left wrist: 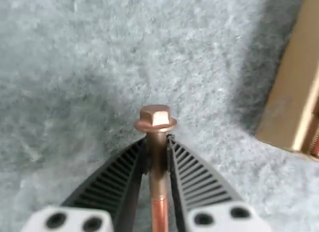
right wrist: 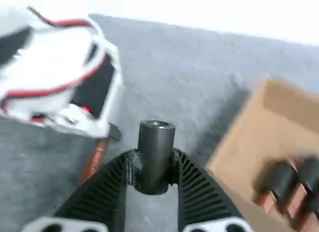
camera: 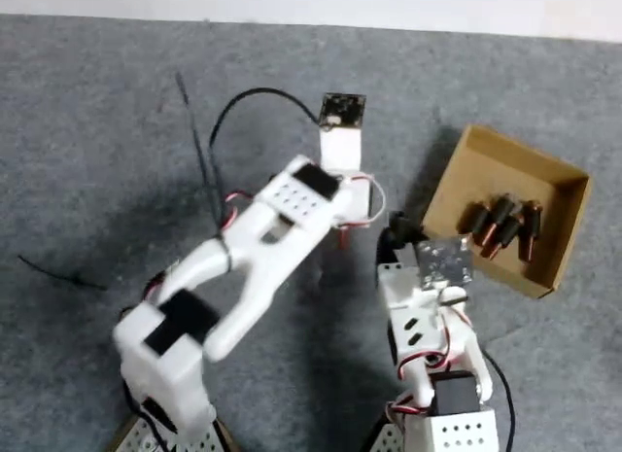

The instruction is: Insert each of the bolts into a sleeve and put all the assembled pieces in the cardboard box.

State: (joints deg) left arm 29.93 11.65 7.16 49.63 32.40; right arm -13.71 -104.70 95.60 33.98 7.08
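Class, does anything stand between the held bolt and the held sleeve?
Nothing visible does: the bolt in the left gripper hangs beside the sleeve in the right gripper, with only grey carpet between them.

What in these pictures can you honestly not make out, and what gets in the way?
Left wrist view: the bolt's tip runs off the picture's edge between the left gripper's fingers.
Right wrist view: the sleeve in the right gripper has a dark bore, too dark to see into; the assembled pieces are cut off by the edge, so uncountable.
Left wrist view: the picture's edge cuts off most of the cardboard box's inside.
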